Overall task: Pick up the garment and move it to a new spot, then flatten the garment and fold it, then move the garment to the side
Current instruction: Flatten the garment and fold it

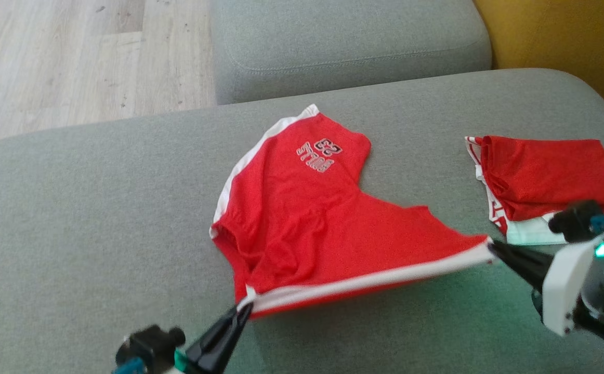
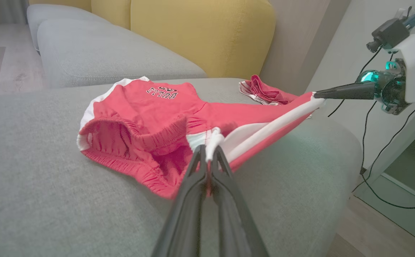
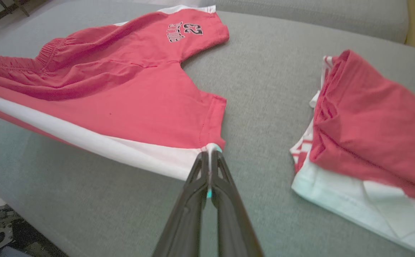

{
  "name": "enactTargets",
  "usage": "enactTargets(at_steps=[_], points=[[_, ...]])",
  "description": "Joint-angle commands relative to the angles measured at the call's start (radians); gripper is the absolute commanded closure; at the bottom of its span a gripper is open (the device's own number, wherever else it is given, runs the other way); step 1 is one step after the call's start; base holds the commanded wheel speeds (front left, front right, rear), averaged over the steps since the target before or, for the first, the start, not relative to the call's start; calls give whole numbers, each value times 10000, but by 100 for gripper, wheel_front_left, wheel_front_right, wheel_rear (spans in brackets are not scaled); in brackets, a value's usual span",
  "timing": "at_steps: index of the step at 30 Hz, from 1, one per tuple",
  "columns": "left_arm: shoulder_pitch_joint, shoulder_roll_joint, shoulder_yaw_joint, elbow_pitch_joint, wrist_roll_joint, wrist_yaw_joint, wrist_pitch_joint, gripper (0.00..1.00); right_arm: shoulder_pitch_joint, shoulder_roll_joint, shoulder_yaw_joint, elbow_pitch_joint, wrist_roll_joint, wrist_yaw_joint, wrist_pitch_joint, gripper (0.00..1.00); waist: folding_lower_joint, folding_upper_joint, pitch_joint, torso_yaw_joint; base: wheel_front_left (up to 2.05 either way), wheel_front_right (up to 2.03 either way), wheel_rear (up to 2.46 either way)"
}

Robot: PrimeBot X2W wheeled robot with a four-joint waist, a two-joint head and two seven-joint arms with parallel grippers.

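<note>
The garment [image 1: 302, 208] is a pair of red shorts with white side stripes and a printed logo, spread on the grey sofa cushion [image 1: 83, 218]. My left gripper [image 1: 245, 307] is shut on its near white-striped corner at the waistband end [image 2: 211, 141]. My right gripper [image 1: 490, 247] is shut on the other end of that white stripe [image 3: 211, 148]. The stripe edge is stretched taut and lifted between the two grippers; the far leg with the logo [image 3: 184, 31] lies flat on the cushion.
A second red and white garment [image 1: 536, 182] lies folded at the right of the cushion. A further grey cushion [image 1: 349, 47] lies behind, a yellow sofa back [image 2: 200, 35] at the far right, wooden floor [image 1: 73, 57] at the left.
</note>
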Motion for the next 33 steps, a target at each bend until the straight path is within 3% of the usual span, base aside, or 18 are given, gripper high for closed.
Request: enactTargets(at_steps=[1,7,19,26,33], points=[[-261,257,555,-205,50,109,-55,100,42,-560,-193,-67,75,63,-12,100,1,-1,12,14,0,0,0],[-270,63,1054,-500,377,123,-55,100,3,-934,-906,-303,-10,63,28,100,1,-1,253,204,0,0,0],[-1941,-459,1844,-463,526,50,-55,100,-1860,-238,-2313,107,-1032,63,911,100,1,-1,1572,853,0,0,0],[-2935,-775,1594,-8,657,12,-55,100,-3413,277,-2296,570,-1592,63,1834,100,1,-1,2448,1552,0,0,0],[-3756,-1136,1277,395,608,1,-55,100,-5034,627,-1580,1123,-1971,63,2417,100,1,-1,3152,2254,0,0,0]])
